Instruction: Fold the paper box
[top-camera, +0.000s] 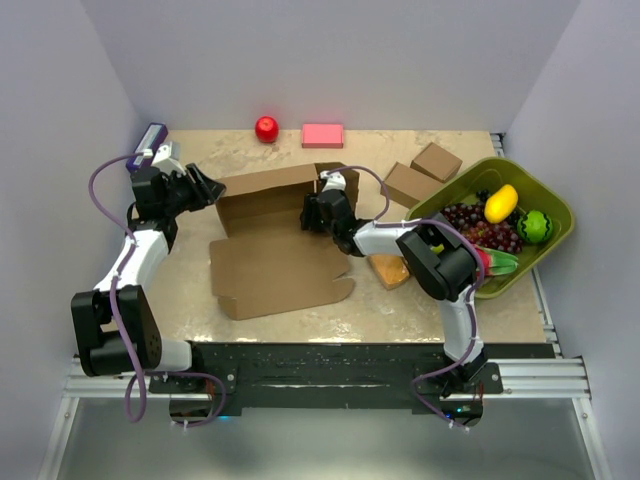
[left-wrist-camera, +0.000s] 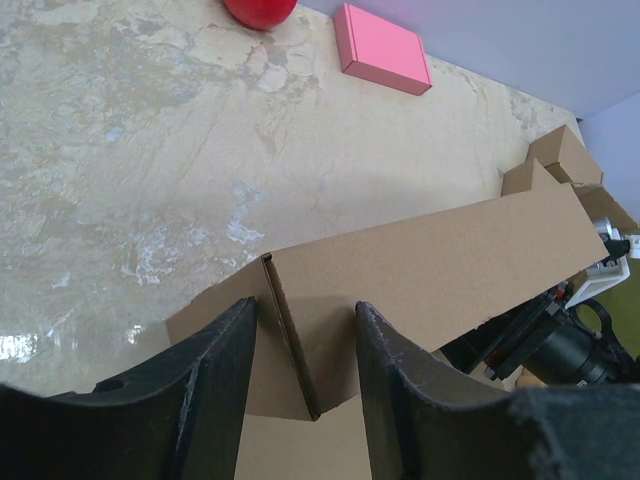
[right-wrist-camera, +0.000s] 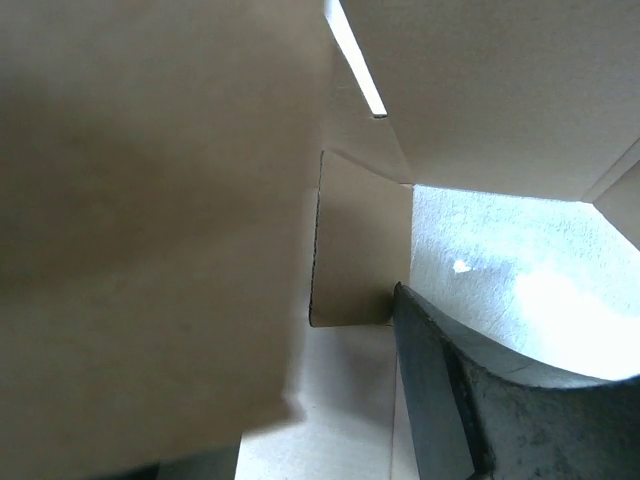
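Observation:
The paper box (top-camera: 280, 265) lies mid-table, its base flat and its long back wall (top-camera: 280, 185) standing up. My left gripper (top-camera: 208, 187) is at the wall's left end. In the left wrist view it (left-wrist-camera: 305, 305) is part shut, its fingers (left-wrist-camera: 215, 380) holding an upright side flap (left-wrist-camera: 290, 345). My right gripper (top-camera: 316, 212) sits at the wall's right end. In the right wrist view it (right-wrist-camera: 300, 340) is open. One finger (right-wrist-camera: 450, 410) shows beside a small flap (right-wrist-camera: 355, 250), and a blurred cardboard panel (right-wrist-camera: 150, 200) hides the other.
A red ball (top-camera: 266, 128) and a pink box (top-camera: 322, 135) sit at the back. Two small brown boxes (top-camera: 436, 161) (top-camera: 408, 184) stand right of the paper box. A green basket (top-camera: 530, 178) of fruit fills the right side, an orange item (top-camera: 390, 270) by the right arm.

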